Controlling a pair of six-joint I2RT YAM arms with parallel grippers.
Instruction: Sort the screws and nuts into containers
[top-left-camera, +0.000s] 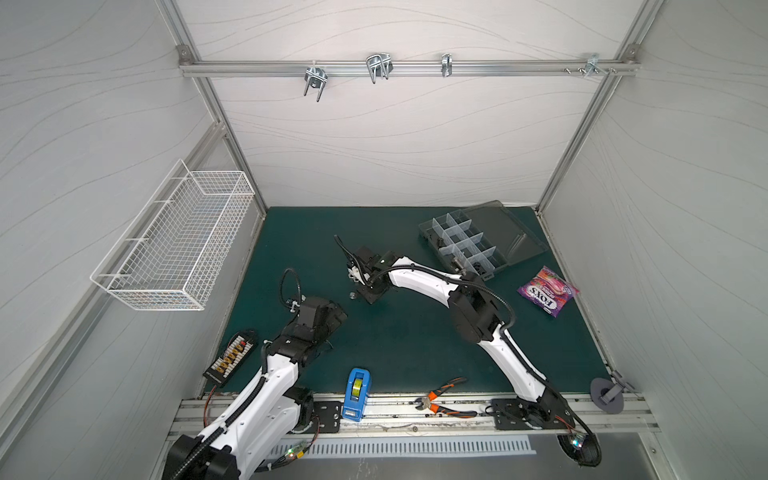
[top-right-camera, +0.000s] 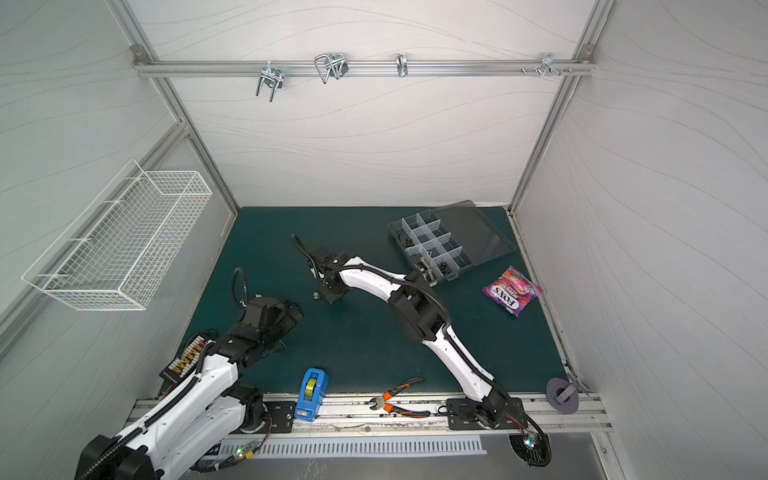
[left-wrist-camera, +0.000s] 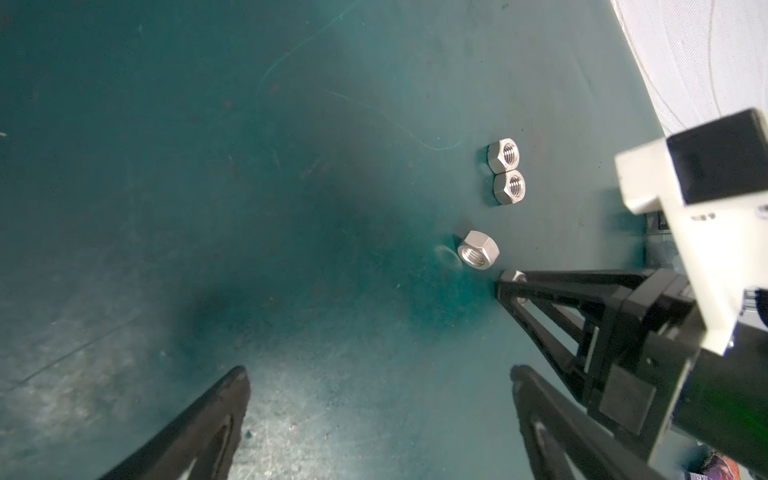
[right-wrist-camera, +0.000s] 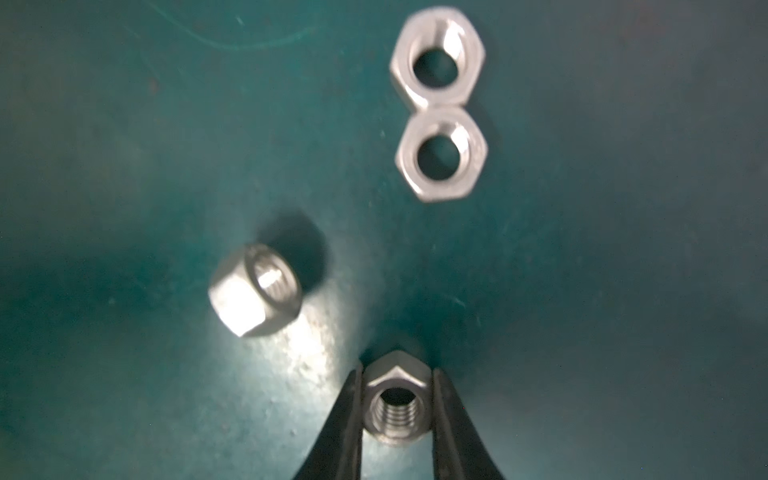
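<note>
Clamping a silver nut (right-wrist-camera: 395, 376) in the right gripper (right-wrist-camera: 397, 371), with jaws closed tight on two opposite flats and the threaded bore facing the wrist camera. Held low over the middle of the green mat (top-left-camera: 399, 345) — cannot tell whether touching it.

Judged small, rigid, dense for its size and smooth-faced. Likely to slip or twist if pinched on the corners, so best taken across the flats, as here.

Noted just beside: one loose nut (right-wrist-camera: 245, 303), tipped on edge and liable to roll if nudged. Noted a little further off: two flat nuts (right-wrist-camera: 440, 189), touching side by side.

Found spread wide and empty: left gripper (left-wrist-camera: 380, 374), hovering near the same cluster — close enough to the right arm to warrant care on lift-off.

Located well apart at the far right: organizer box (top-left-camera: 465, 235), lid thrown back, some compartments holding hardware.

Assessed as off the likely route: candy bag (top-left-camera: 547, 291), pliers (top-left-camera: 444, 401), tape dispenser (top-left-camera: 356, 392).
</note>
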